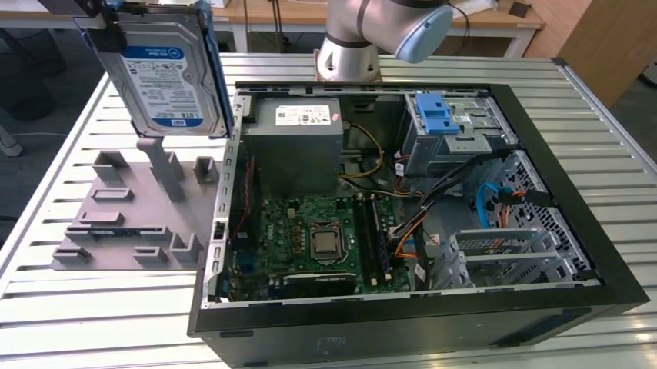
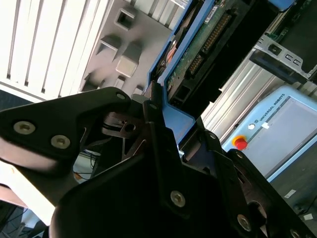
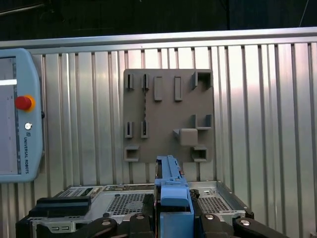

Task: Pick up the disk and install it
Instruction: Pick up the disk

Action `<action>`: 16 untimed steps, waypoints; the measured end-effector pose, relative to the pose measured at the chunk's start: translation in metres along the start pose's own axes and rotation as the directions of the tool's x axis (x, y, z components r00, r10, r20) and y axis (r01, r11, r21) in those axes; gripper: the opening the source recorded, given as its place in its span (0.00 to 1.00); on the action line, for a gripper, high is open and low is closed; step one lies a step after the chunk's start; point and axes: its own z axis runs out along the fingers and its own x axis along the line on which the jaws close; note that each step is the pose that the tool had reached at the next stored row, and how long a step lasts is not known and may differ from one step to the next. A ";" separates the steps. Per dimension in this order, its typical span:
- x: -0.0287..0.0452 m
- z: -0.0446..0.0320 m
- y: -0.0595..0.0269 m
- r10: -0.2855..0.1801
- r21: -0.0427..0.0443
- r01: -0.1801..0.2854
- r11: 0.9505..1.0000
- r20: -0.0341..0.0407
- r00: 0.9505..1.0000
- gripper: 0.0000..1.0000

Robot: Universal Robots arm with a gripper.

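Currently the claw (image 3: 174, 220) is gripping the disk (image 1: 169, 77) upright over the tray (image 1: 113, 231). Pickup looks done; installing is probably needing careful alignment with the case bay (image 1: 451, 127).

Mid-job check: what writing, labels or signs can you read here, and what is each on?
On the disk: blue-and-white label, print too small to read.
On the grey metal box: white sticker, too small to read.
On the teach pendant, first wrist view: a maker's name beside its red button, not quoted here.
No other readable signs.
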 end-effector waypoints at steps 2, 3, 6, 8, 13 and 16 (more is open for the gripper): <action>0.0009 0.0000 -0.0035 0.000 0.000 0.000 1.000 0.000 1.000 0.36; 0.0014 0.0000 -0.0052 0.000 0.000 0.000 1.000 0.000 1.000 0.36; 0.0028 0.0001 -0.0107 0.000 0.000 0.000 1.000 0.000 1.000 0.36; 0.0037 0.0001 -0.0144 0.000 0.000 0.000 1.000 0.000 1.000 0.36; 0.0062 0.0001 -0.0233 0.000 0.000 0.000 1.000 0.000 1.000 0.36; 0.0077 0.0001 -0.0285 0.000 0.000 0.000 1.000 0.000 1.000 0.36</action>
